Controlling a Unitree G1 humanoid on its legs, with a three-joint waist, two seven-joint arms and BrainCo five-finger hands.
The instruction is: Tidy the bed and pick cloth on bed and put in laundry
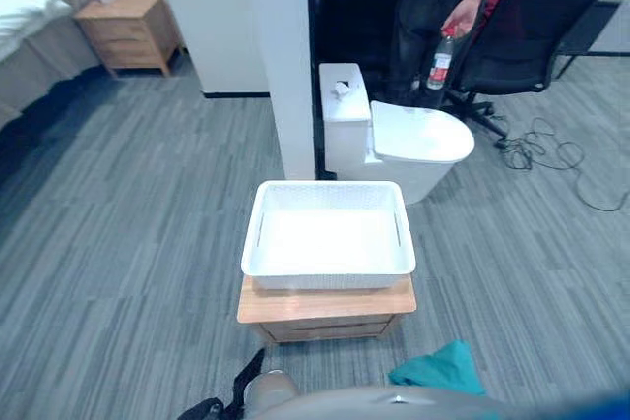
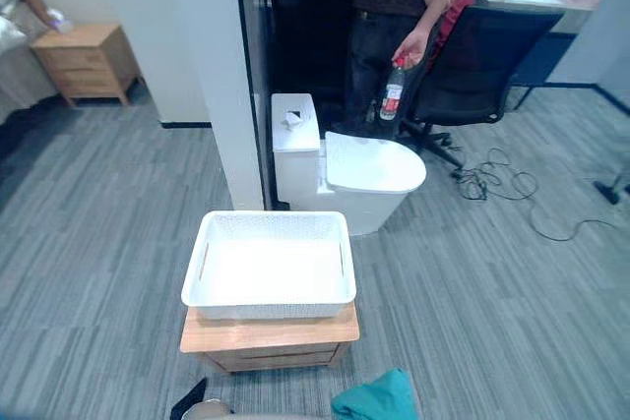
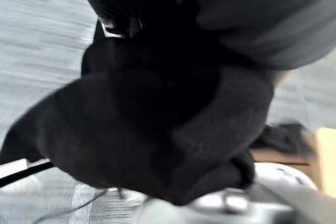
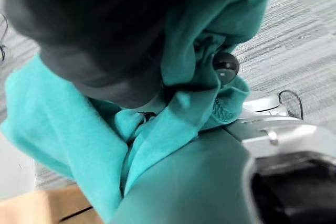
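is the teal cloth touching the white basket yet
Apart. The left eye view shows the teal cloth low and nearer the robot, with the bare front edge of the wooden stand lying between it and the white basket.

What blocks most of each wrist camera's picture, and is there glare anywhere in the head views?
Left wrist view: the black cloth held in the left hand, plus the arm's dark cover, hides most of the picture. Right wrist view: the teal cloth bunched in the right hand, plus its dark cover, crowds the lens. Left eye view: the white basket glares pale inside.
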